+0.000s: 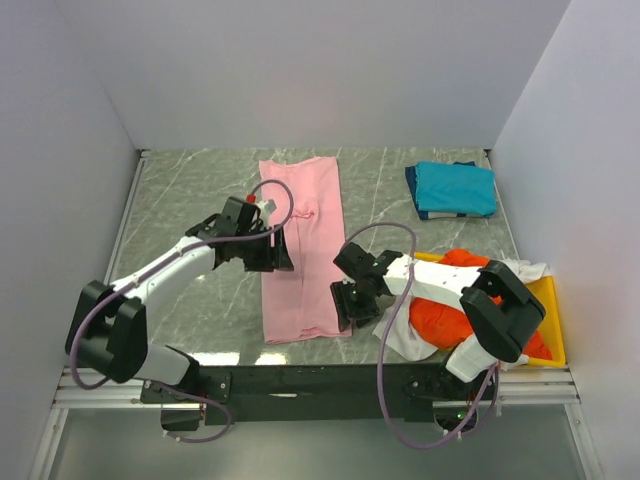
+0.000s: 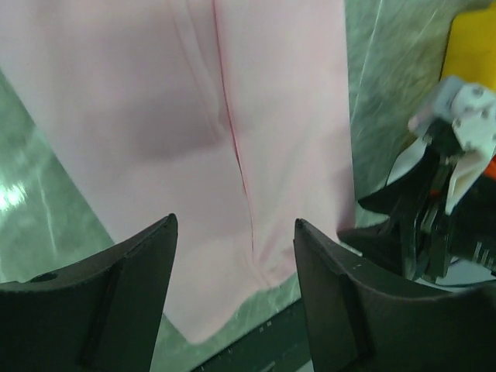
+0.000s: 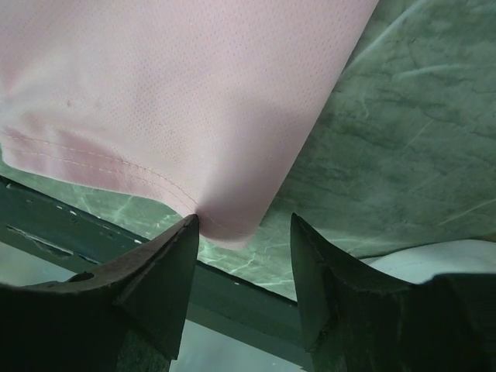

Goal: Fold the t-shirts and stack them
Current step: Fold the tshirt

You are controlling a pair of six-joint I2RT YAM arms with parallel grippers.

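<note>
Pink shirt [image 1: 300, 230] is lying as a long strip at table centre, running 12 to 6. Left gripper [image 2: 235, 232] is hovering at its 9 o'clock edge, right gripper [image 3: 244, 225] at the 5 o'clock hem corner. Both w/ jaws apart, holding nothing. Cloth's prob. light, limp, thin, so pinching hem corners thru all layers is looking safest, else layers'll be sliding.

In the top view, the right arm [image 1: 430, 283] covers much of the orange-red t-shirt [image 1: 437, 320], the white t-shirt [image 1: 408, 345] and the yellow tray [image 1: 553, 325] at lower right, so how they lie cannot be told. In the left wrist view the pink t-shirt [image 2: 256, 116] is blurred and cut off at the top edge. In the right wrist view it runs off the top and left edges.
</note>
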